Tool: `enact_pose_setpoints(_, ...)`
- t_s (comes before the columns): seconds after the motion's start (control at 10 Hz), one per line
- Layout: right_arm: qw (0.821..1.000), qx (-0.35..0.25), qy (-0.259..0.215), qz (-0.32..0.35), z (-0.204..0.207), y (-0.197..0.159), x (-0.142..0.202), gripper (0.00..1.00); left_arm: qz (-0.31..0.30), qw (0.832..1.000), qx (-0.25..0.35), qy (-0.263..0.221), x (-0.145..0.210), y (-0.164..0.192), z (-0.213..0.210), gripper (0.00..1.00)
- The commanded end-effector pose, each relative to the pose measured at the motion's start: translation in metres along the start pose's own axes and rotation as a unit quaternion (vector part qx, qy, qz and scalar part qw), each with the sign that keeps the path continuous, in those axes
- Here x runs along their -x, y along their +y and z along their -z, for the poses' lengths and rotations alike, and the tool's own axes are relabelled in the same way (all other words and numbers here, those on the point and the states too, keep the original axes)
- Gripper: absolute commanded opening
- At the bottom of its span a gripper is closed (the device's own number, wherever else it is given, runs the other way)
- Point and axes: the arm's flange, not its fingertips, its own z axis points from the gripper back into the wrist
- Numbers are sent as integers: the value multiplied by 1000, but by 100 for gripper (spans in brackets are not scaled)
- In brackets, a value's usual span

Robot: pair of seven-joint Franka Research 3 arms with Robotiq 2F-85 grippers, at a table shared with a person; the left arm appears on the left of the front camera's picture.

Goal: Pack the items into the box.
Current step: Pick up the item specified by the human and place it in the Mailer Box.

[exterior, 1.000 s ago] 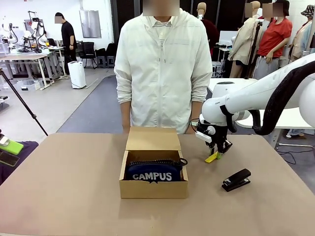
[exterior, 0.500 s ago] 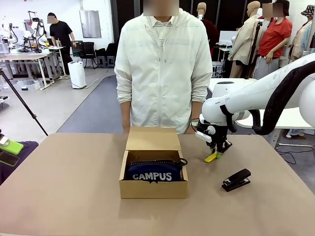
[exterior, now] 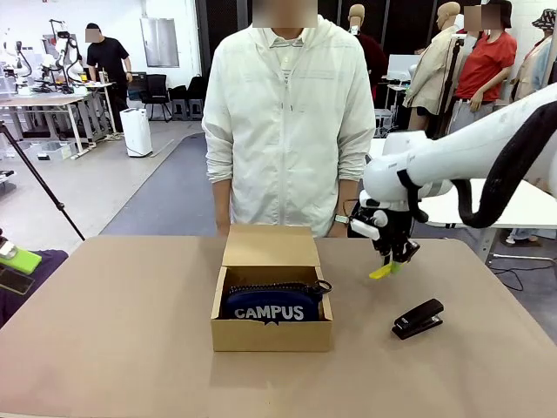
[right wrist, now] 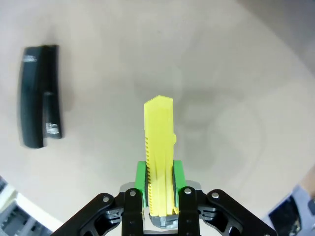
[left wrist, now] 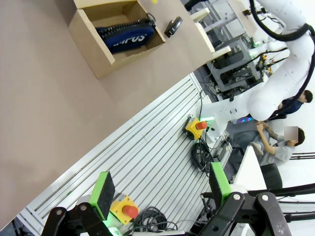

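- A light brown worktop [exterior: 113, 331] is stretching across the front view, and a person [exterior: 287, 122] in a pale zip jacket is standing at its far side, just behind the box.
- The brown cardboard box [exterior: 271, 335] is sitting near the middle of the worktop, with its flap lid standing open at the back.
- The navy blue pouch [exterior: 270, 306] is lying inside the box, with its white "CAMPUS" lettering facing the camera and its zip running along the top.
- The right end effector [exterior: 396, 259] is coming in from the right and hanging over the worktop, right of the box and apart from it.
- Its two fingers are pinching the slim yellow tool [exterior: 380, 272], which is slanting down and to the left; the tip seems to be clear of the surface, though the angle is making that hard to judge.
- In the right wrist view, the green pads [right wrist: 141, 177] of the right end effector [right wrist: 160, 181] are pressing on both sides of the yellow tool [right wrist: 159, 147], which is pointing away from the camera over bare worktop.
- A black stapler [exterior: 418, 319] is lying on the worktop nearer the camera than the held tool, well right of the box; it is appearing at the left in the right wrist view [right wrist: 40, 117].
- The left end effector [left wrist: 161, 187] is holding nothing, with its fingers spread wide, off the worktop's edge over grooved metal rails.
- Far off in that view, the box [left wrist: 93, 46] is showing the pouch [left wrist: 125, 32] inside it.
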Motion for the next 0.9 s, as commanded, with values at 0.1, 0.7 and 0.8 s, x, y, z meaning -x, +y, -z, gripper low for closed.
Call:
enact_pose_setpoints(0.1,995,-10,15,98,-78,78,-28,0,6,1000,-1,-1,3,3,1,100)
enact_pose_setpoints(0.7,990,6,16,140,-112,137,-36,0,6,1000,-1,-1,3,3,1,100)
enact_pose_setpoints(0.8,990,6,16,140,-112,137,-36,0,6,1000,-1,-1,3,3,1,100)
